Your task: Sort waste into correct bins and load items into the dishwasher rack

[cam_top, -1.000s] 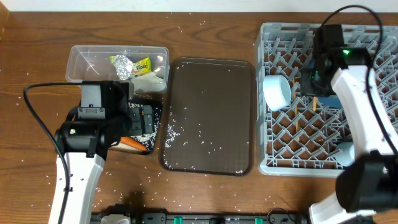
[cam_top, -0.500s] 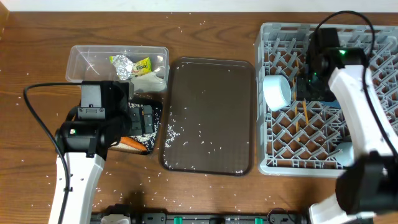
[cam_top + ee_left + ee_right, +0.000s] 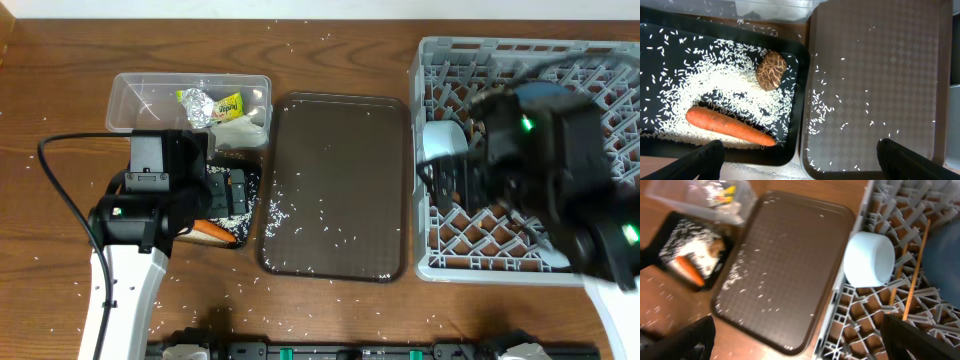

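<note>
Chopsticks lie in the dishwasher rack beyond the right end effector, spread wide.

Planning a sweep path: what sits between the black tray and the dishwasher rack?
The dark brown serving tray, scattered with rice grains; the overhead view shows it.

Behind the jaws, the left arm has a boxy black wrist, then a white tube link. A thin black cable loops alongside. The right arm, blurred, is black and white with green lights.
</note>
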{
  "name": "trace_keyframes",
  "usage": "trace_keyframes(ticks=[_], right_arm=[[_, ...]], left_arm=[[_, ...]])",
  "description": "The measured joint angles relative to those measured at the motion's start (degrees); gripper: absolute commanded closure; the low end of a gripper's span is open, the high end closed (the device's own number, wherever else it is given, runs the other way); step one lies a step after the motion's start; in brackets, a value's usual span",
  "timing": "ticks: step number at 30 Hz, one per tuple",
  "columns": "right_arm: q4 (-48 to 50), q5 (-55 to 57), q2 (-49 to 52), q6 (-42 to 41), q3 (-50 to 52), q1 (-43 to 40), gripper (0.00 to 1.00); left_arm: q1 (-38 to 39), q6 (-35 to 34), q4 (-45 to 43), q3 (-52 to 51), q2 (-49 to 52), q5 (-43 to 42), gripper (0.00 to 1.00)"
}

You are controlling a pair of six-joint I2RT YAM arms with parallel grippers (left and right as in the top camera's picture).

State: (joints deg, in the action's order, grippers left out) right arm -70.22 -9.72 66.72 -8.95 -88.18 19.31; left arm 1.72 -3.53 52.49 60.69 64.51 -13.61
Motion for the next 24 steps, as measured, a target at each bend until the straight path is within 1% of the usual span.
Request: trace_keyframes(ticks=[5,11,17,21,23,24], right_arm=[[-5.9,0.0,-6.0,0.0,0.0,1.3,0.01],[-8.0,7.3,-14.6,0.0,0.0,1.3,0.01],[-7.9,16.2,-26.9,0.0,-0.2,1.2,0.01],[-7.4,21.9,-32.8,0.5,0.2,-2.3,0.01],[-5.8,23.3,-35.1,1.3,1.5,-4.9,0.01],[-3.5,23.9,-36.8,2.1,3.5,-7.0,0.01]], left_arm=[[0.0,0.0,0.0,0.0,0.0,0.0,0.02],[0.0,0.0,0.0,0.0,0.0,0.0,0.02],[0.0,0.0,0.0,0.0,0.0,0.0,0.02],[0.0,0.0,0.0,0.0,0.0,0.0,0.02],[0.0,0.0,0.0,0.0,0.0,0.0,0.02],[0.0,0.0,0.0,0.0,0.0,0.0,0.02]])
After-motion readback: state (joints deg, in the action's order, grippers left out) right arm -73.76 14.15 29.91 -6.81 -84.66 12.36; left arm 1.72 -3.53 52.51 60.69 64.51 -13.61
